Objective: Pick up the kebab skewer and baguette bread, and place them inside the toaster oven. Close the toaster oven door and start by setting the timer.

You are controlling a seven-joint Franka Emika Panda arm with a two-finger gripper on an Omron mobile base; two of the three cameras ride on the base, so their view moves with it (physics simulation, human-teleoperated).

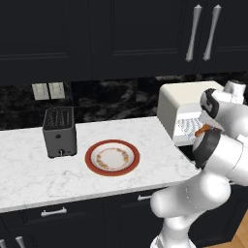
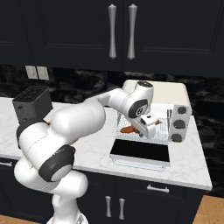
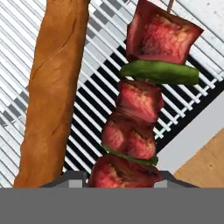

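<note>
My gripper is shut on the kebab skewer, gripping its lowest meat chunk; red meat and green pepper pieces run up from the fingertips. The skewer hangs just above the wire rack. The baguette bread lies on the rack beside it, long and orange-brown. From the right base view, the gripper reaches into the cream toaster oven, with the baguette to its left. The toaster oven door lies folded down flat, open.
Three dark knobs run down the oven's right side. An empty red-rimmed plate sits mid-counter, with a dark grey slot toaster to its left. Dark cabinets hang above.
</note>
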